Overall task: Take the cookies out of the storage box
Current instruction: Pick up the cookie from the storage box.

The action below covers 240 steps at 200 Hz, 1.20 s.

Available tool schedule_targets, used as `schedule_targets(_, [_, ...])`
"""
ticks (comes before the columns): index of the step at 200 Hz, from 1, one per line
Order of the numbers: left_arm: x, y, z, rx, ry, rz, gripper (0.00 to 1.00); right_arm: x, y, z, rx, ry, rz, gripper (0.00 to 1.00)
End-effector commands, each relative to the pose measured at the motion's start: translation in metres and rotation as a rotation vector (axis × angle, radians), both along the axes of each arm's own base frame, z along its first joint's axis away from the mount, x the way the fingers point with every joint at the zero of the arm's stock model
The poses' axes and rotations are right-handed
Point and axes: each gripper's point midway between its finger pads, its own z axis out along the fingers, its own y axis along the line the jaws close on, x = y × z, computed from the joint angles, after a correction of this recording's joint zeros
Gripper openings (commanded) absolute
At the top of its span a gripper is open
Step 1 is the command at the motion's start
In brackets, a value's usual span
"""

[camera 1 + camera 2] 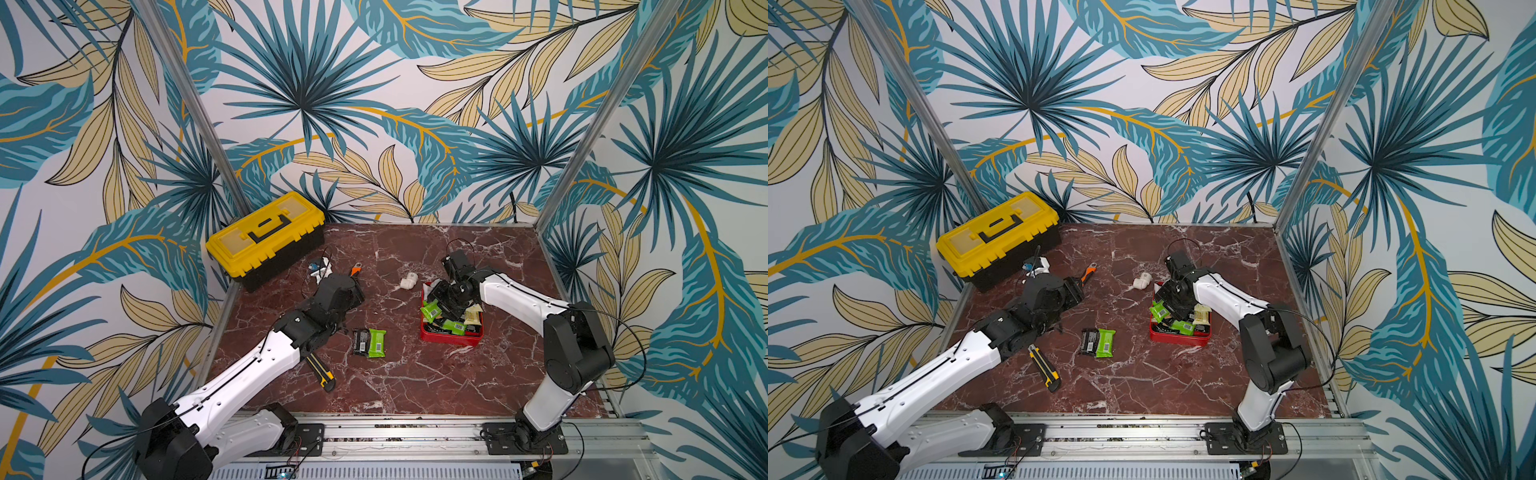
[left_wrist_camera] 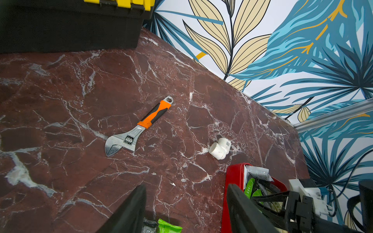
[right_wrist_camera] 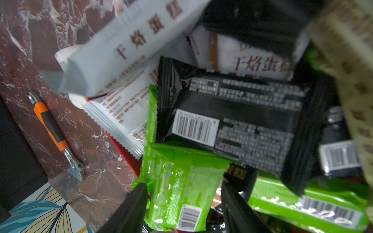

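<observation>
The red storage box [image 1: 451,338] sits right of the table's middle, piled with cookies [image 1: 430,309] in green, black, white and cream wrappers. My right gripper [image 3: 182,183] reaches down into the box with its jaws open. A green packet [image 3: 177,181] lies between the fingers; one finger is at its edge and the other stands clear of it. A black cookie [image 1: 360,341] and a green cookie [image 1: 377,343] lie side by side on the marble, left of the box. My left gripper [image 2: 186,186] hangs open and empty above the table just beyond them.
A yellow-lidded black toolbox [image 1: 266,239] stands at the back left corner. An orange-handled wrench [image 2: 141,129] and a white pipe elbow [image 1: 408,282] lie behind the box and the packets. A yellow-black utility knife [image 1: 320,372] lies near the left forearm.
</observation>
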Motion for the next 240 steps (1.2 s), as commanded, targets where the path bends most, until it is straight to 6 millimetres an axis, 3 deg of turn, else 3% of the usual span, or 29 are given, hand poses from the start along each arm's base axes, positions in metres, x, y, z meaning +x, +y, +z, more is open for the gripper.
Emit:
schedule_targets(1, [-0.001, 0.004, -0.003, -0.002, -0.007, 0.008, 0.68, -0.004, -0.002, -0.013, -0.026, 0.027, -0.006, 0.62])
schedule_targets(85, [-0.003, 0.007, -0.005, -0.006, -0.006, 0.020, 0.68, -0.004, 0.000, -0.011, -0.024, 0.018, 0.000, 0.47])
schedule_targets(152, [-0.007, 0.013, -0.006, 0.000, -0.019, 0.033, 0.68, -0.005, -0.002, 0.012, -0.015, -0.026, 0.003, 0.41])
schedule_targets(164, [-0.003, 0.010, -0.006, -0.002, -0.039, 0.020, 0.68, -0.008, -0.005, 0.017, -0.026, -0.034, 0.004, 0.40])
schedule_targets(189, [0.016, -0.014, 0.003, -0.056, -0.082, -0.087, 0.68, -0.016, -0.012, 0.030, -0.044, -0.039, 0.001, 0.40])
schedule_targets(206, [0.020, -0.032, -0.003, -0.010, -0.039, -0.191, 0.69, -0.019, -0.013, 0.041, -0.054, -0.039, 0.026, 0.40])
schedule_targets(240, [0.010, -0.021, -0.027, -0.009, 0.047, -0.144, 0.70, -0.029, -0.010, 0.056, -0.089, -0.049, 0.102, 0.39])
